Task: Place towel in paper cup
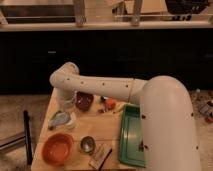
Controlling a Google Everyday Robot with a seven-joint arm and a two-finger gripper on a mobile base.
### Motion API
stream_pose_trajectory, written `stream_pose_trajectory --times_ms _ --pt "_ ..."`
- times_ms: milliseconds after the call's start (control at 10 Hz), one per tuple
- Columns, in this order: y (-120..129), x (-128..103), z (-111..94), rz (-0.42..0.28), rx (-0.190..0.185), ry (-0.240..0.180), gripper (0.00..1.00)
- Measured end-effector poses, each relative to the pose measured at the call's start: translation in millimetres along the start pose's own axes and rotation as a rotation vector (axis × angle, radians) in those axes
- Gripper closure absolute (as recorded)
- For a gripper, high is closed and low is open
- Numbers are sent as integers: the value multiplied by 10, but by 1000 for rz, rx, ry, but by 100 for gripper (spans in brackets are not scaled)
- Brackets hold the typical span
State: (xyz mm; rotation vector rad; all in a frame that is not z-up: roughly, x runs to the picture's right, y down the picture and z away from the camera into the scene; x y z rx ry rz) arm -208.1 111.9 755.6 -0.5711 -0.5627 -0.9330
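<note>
A pale blue-white towel point(59, 119) lies crumpled at the left side of the wooden table point(102, 131). A pale, cup-like shape point(72, 120) touches its right side; I cannot tell whether it is the paper cup. My white arm reaches in from the right foreground, bends at its elbow point(65, 80) and points down. The gripper point(67, 107) hangs just above the towel's upper right edge, mostly hidden by the wrist.
A dark red bowl point(84, 101) stands right of the gripper. An orange bowl point(57, 148) and a small metal cup point(87, 144) sit at the front. A green tray point(131, 136) fills the right side. A small orange object point(110, 104) lies behind it.
</note>
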Motion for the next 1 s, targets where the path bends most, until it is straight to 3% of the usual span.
stream_pose_trajectory --times_ms 300,1000 --pt "-14 19 -36 0 7 -3 22" --pt "5 94 -143 -6 46 -21 20"
